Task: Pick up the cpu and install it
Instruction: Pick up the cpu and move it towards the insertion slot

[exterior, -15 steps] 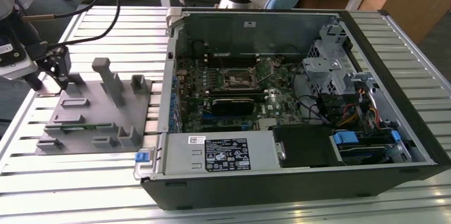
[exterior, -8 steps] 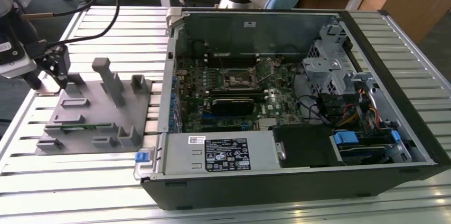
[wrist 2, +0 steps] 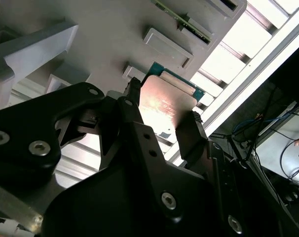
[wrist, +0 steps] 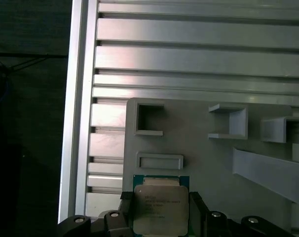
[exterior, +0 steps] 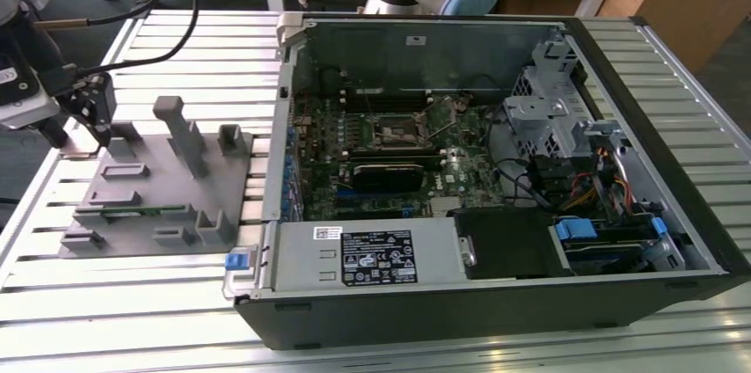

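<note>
One gripper [exterior: 76, 137], black, two-fingered, at the exterior view's left edge, over the far left corner of the grey fixture plate [exterior: 158, 215]; its fingers are clamped on the cpu from two opposite sides

One cpu [wrist: 161, 205], square, silvery top with a green rim, held between the finger pads [wrist 2: 189, 131] in both wrist views; located at the plate's corner, just beside a low rectangular frame [wrist: 160, 161]; whether it touches the plate or hangs clear cannot be told

One memory stick [exterior: 132, 210], long, green, lying in a slot of the same plate, apart from the gripper

One computer case [exterior: 470, 311], side open, at the exterior view's right of the plate; motherboard [exterior: 393, 140] exposed inside

One slatted aluminium table [exterior: 118, 311], bearing plate and case
</note>
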